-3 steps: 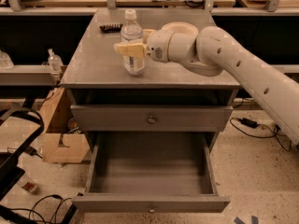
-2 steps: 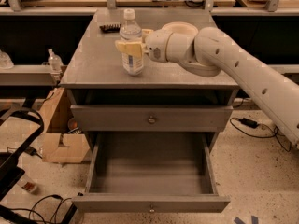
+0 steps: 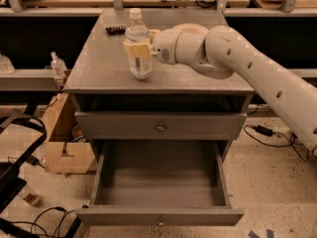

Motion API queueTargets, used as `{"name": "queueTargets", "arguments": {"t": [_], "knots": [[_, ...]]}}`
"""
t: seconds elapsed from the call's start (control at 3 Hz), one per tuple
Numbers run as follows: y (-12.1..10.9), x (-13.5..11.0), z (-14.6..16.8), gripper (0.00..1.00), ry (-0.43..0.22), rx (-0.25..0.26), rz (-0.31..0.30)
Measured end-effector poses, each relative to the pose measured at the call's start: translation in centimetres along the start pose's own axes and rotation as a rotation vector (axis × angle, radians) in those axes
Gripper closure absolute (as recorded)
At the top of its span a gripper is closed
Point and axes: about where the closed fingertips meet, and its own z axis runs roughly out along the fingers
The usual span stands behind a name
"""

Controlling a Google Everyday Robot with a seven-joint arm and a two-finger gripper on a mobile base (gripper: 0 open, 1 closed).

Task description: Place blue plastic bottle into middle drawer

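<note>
The blue plastic bottle (image 3: 138,43), clear with a white cap and a pale label, stands upright on the grey cabinet top (image 3: 198,81), left of centre. My gripper (image 3: 137,49) reaches in from the right, and its cream fingers (image 3: 134,49) are closed around the bottle's middle. The bottle's base still rests on the top. The middle drawer (image 3: 158,215) is pulled fully open below, its inside bare. It lies well below and in front of the bottle.
A closed grey drawer front (image 3: 159,126) sits just above the open one. A small dark object (image 3: 115,29) lies at the back left of the top. A small pump bottle (image 3: 57,64) stands on a shelf to the left. A cardboard box (image 3: 64,155) and cables lie on the floor.
The gripper has shifted very slightly up and left on the bottle. The bottle stands in the same spot on the cabinet top.
</note>
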Motion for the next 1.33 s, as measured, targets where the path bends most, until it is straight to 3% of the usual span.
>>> {"name": "queueTargets", "arguments": {"t": [0.33, 0.67, 1.0, 1.33], "knots": [[1.2, -2.8, -1.7, 1.00, 0.000, -0.010, -0.071], [4.8, -5.3, -4.6, 1.00, -0.013, -0.032, -0.159], [10.8, -3.2, -9.1, 1.00, -0.004, -0.043, -0.210], [14.4, 0.8, -11.4, 1.00, 0.013, -0.007, -0.181]]}}
